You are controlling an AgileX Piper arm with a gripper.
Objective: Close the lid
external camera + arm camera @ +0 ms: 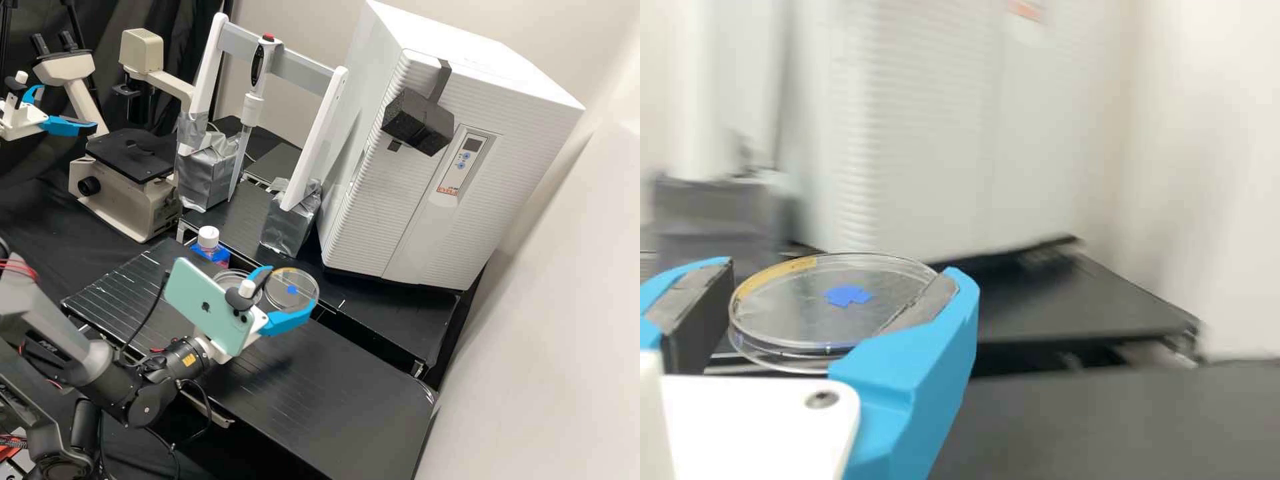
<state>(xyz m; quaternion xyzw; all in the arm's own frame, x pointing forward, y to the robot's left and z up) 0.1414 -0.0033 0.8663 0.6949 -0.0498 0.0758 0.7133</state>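
- High view: the fingers point(288, 321) are spread about as wide as the lid point(281, 300), gripping its opposite edges.
- Left of the lid sits a dish point(236, 278), partly hidden by the phone point(210, 300).
- Farther left is a white-capped bottle point(209, 238), its lower part cut off by the phone.
- Beyond the lid stand a foil-wrapped block point(287, 227) and the incubator point(393, 200).
- Wrist view: the lid lies between the fingers, a yellow strip point(775, 272) along its rim; the incubator behind is blurred.
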